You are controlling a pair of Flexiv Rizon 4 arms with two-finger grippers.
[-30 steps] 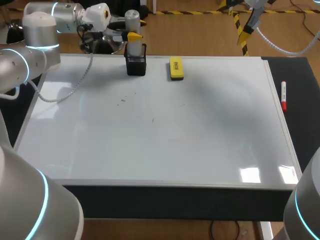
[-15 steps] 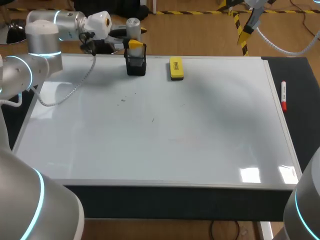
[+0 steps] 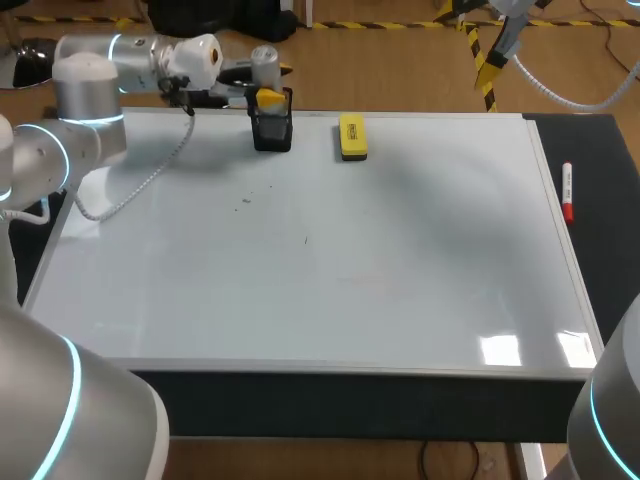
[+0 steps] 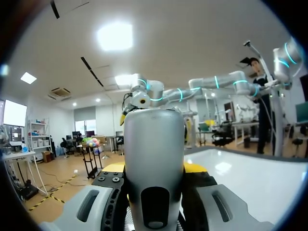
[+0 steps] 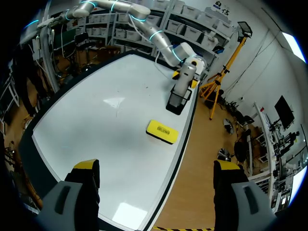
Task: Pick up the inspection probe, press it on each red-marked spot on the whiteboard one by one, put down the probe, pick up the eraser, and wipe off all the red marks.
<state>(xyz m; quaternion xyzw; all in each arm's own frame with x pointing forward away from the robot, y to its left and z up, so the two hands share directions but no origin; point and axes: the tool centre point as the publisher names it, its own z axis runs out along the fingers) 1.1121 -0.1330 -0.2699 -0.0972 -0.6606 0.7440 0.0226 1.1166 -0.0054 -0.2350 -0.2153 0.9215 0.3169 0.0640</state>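
The left gripper (image 3: pixel 270 98) is clamped on the inspection probe (image 4: pixel 154 154), upright in the black holder (image 3: pixel 272 132) at the whiteboard's (image 3: pixel 400 270) far edge; the right gripper's (image 5: pixel 154 179) fingers stand apart

Brightly and evenly lit from overhead. Two hard white glare patches on the whiteboard (image 3: pixel 400 280) at its near right corner in the head view, with paler sheens seen from the right wrist. Only soft, wide shadows: one beside the left arm (image 3: pixel 85 110), perhaps a fainter one toward the far right. Near face of the inspection probe (image 4: pixel 154 163) dull grey, in its own shade.
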